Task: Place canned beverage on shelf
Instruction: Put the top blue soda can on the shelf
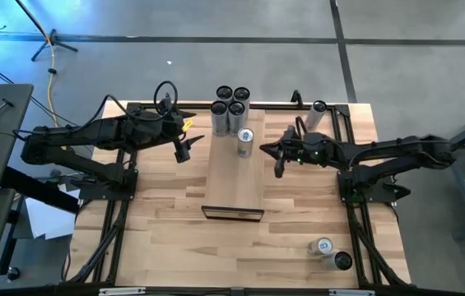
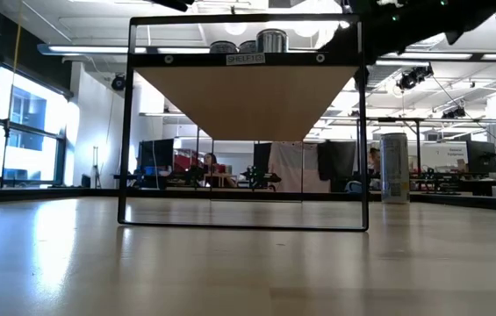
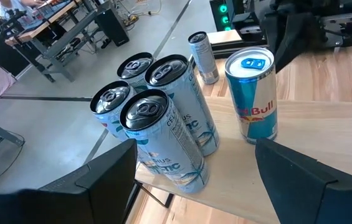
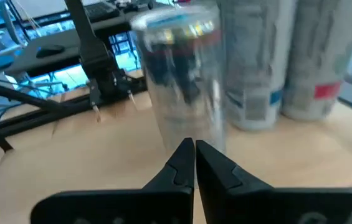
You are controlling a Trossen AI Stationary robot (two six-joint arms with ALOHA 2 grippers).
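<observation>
The shelf [image 1: 234, 185] is a pale raised board in the middle of the table. At its far end stand several white cans [image 1: 230, 107] in a cluster and, just nearer, a blue-and-silver canned beverage [image 1: 245, 141], upright on its base. My right gripper [image 1: 277, 156] is shut with nothing between its fingers, right of that can and apart from it. In the right wrist view the shut fingers [image 4: 194, 155] point at the blurred can [image 4: 182, 81]. My left gripper [image 1: 184, 148] hangs open left of the shelf. Its wrist view shows the can [image 3: 253, 93] beside the white cans [image 3: 157, 130].
One tall can [image 1: 318, 115] stands on the table at the far right, also seen in the low view [image 2: 394, 167]. Two more cans [image 1: 331, 253] lie or stand near the front right corner. The shelf's black frame [image 2: 126, 123] stands on the tabletop.
</observation>
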